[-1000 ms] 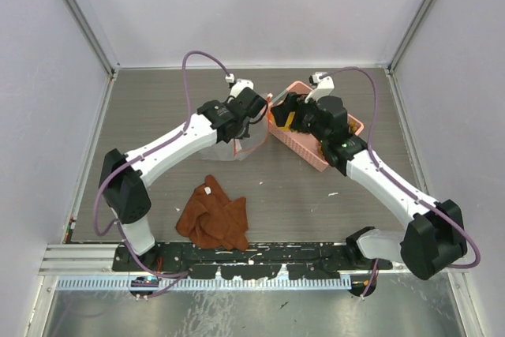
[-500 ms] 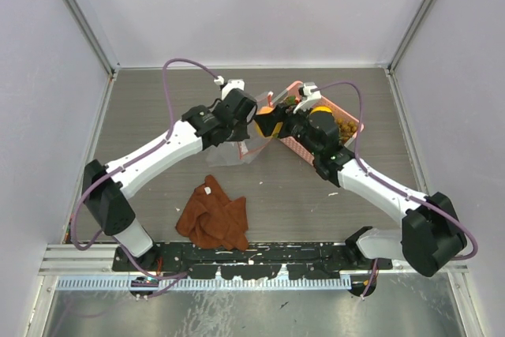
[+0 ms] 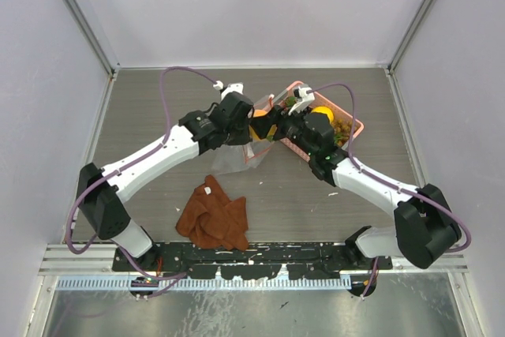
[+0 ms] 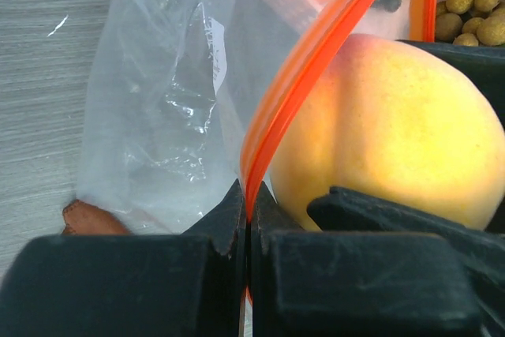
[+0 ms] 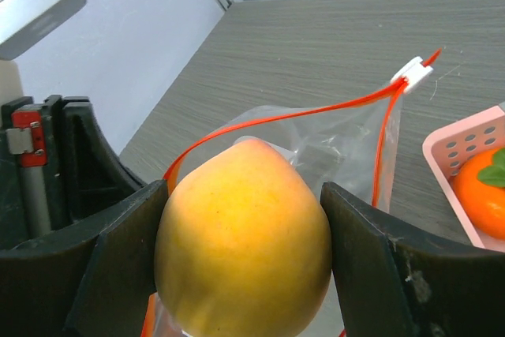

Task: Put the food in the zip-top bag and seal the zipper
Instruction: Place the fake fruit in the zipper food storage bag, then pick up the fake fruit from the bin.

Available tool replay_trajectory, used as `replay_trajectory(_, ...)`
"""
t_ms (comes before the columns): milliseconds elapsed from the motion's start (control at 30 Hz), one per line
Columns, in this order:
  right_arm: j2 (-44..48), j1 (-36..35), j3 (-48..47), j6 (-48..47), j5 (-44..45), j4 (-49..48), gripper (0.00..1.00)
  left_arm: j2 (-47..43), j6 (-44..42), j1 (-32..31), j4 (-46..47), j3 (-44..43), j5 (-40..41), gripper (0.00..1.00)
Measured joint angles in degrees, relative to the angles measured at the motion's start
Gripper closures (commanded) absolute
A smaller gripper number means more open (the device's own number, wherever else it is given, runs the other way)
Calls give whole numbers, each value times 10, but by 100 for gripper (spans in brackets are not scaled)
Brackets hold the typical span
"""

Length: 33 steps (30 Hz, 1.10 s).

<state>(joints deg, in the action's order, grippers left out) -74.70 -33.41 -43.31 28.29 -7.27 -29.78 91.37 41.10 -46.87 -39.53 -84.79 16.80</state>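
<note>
My left gripper [image 3: 241, 122] [image 4: 249, 219] is shut on the orange-red zipper [image 4: 316, 61] [image 5: 260, 120] of the clear zip-top bag [image 3: 235, 157] [image 4: 158, 116] and holds that edge lifted, with the mouth open. My right gripper [image 3: 267, 128] [image 5: 246, 222] is shut on a yellow-orange round fruit [image 5: 245, 242] [image 4: 387, 124] [image 3: 257, 129], right at the bag's mouth and beside the left fingers. The orange fruit with a green leaf [image 5: 481, 195], another yellow fruit [image 3: 322, 112] and the brownish-green grapes [image 3: 341, 126] [image 4: 473, 13] lie in the pink basket [image 3: 312, 155]. I cannot make out the purple grapes.
A rust-brown cloth [image 3: 213, 215] lies on the table near the front, left of centre. The pink basket [image 5: 450, 144] stands just right of the bag. A white zipper slider [image 5: 412, 73] sits at the far end of the strip. Walls enclose the table on three sides.
My right gripper has come left out of the basket with the yellow-orange fruit, up to the bag's mouth. My left gripper has kept its hold on the zipper and shifted slightly.
</note>
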Motion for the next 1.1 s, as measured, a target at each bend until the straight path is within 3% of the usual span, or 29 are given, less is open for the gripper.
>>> replay_trajectory(400,-16,-9,-2,0,23,44,14,-50,17,0,29,43,-26,100)
replay_trajectory(833,0,-9,-29,-12,18,89,8,-63,21,0,49,70,-40,100)
replay_trajectory(1100,37,-8,-95,-66,39,192,7,-68,9,22,53,73,-16,100)
